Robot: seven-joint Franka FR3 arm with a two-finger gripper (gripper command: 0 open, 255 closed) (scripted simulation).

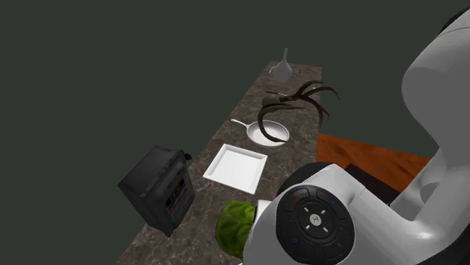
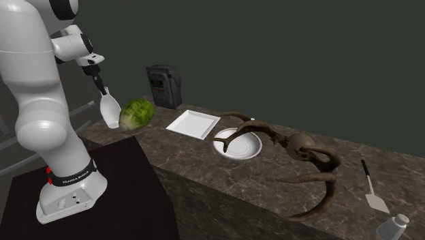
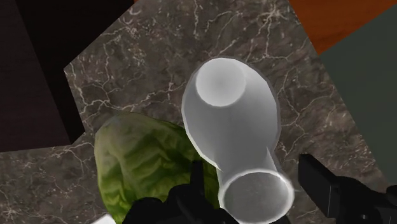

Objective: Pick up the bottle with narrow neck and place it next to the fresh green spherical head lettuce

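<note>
A white bottle with a narrow neck [image 3: 229, 108] stands upright just beside the green lettuce head [image 3: 143, 159], on the dark marble counter [image 3: 146, 57]. My gripper [image 3: 254, 184] is right above it, one finger on each side of the neck. The fingers [image 3: 324, 188] stand a little apart, with a thin gap showing between that one and the neck. In the second exterior view the gripper [image 2: 100, 83] points down at the bottle [image 2: 109, 109], which sits close to the lettuce [image 2: 135, 114] at the counter's end by the arm. The lettuce [image 1: 235, 226] shows beside the arm's wrist.
Along the counter [image 2: 204, 163] lie a black boxy appliance [image 2: 163, 85], a white square plate [image 2: 193, 123], a white pan [image 2: 240, 144], a brown antler-like piece [image 2: 300, 153], a spatula [image 2: 371, 187] and a small grey flask [image 1: 282, 68] at the far end.
</note>
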